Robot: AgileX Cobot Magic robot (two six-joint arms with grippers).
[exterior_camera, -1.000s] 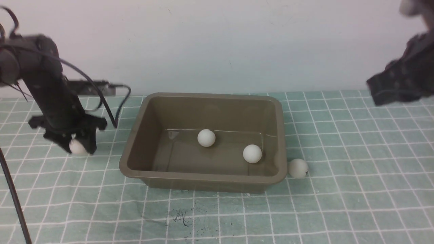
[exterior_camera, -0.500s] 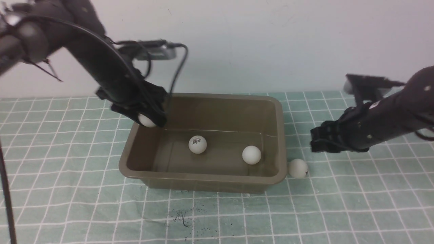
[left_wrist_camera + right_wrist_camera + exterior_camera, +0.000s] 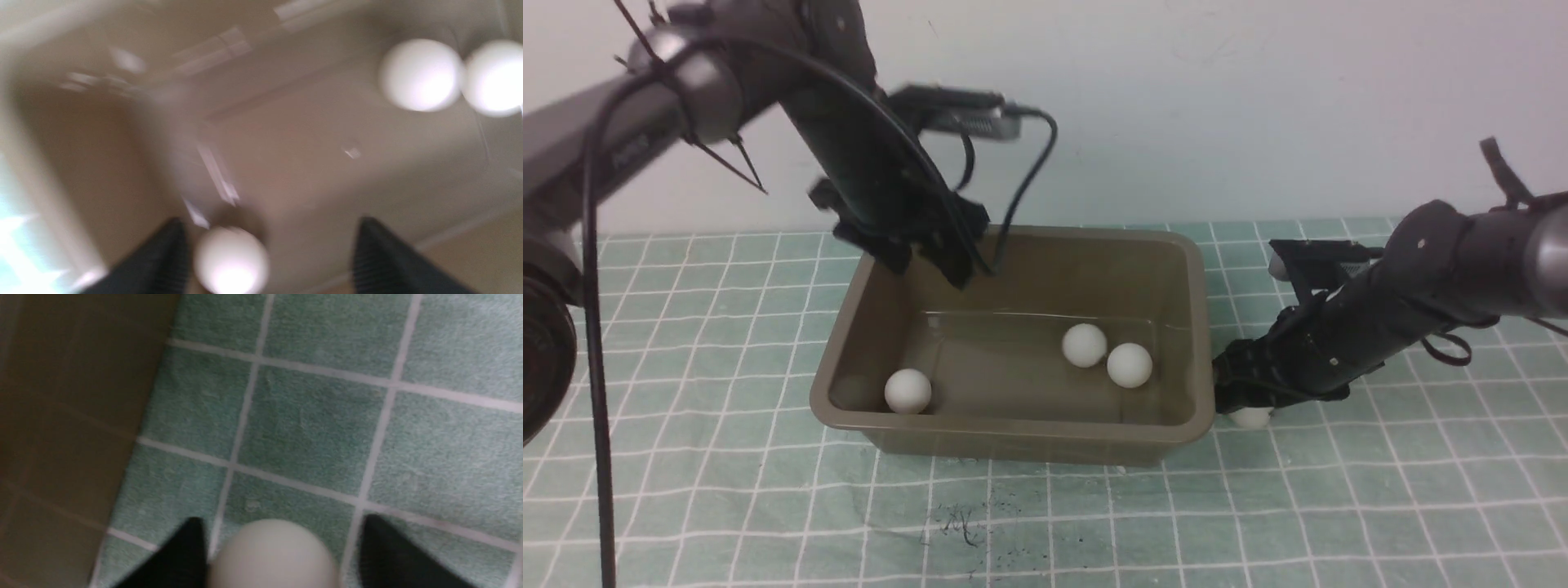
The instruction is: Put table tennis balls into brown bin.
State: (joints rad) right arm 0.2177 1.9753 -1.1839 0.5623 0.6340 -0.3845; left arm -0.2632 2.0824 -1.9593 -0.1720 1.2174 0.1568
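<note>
The right tool (image 3: 1243, 402) sits low on the bench (image 3: 1380, 490), its fingers (image 3: 179, 559) spread wide to either side of the last loose ball (image 3: 1250, 419) and not yet pinching it. That ball lies on the green checked cloth just beside the near right corner of the brown bin (image 3: 1029, 231). To do this step well, I judge the fingers should close squarely across the ball's middle, since a light sphere squirts away from an off-centre squeeze. Then lift straight up before swinging left, because the bin's rolled rim stands close by. The left tool (image 3: 927, 268) hangs wide open and empty over the bin's far left corner. Three balls (image 3: 907, 390) already rest inside, so the back left part of the bin offers free room for a drop.
</note>
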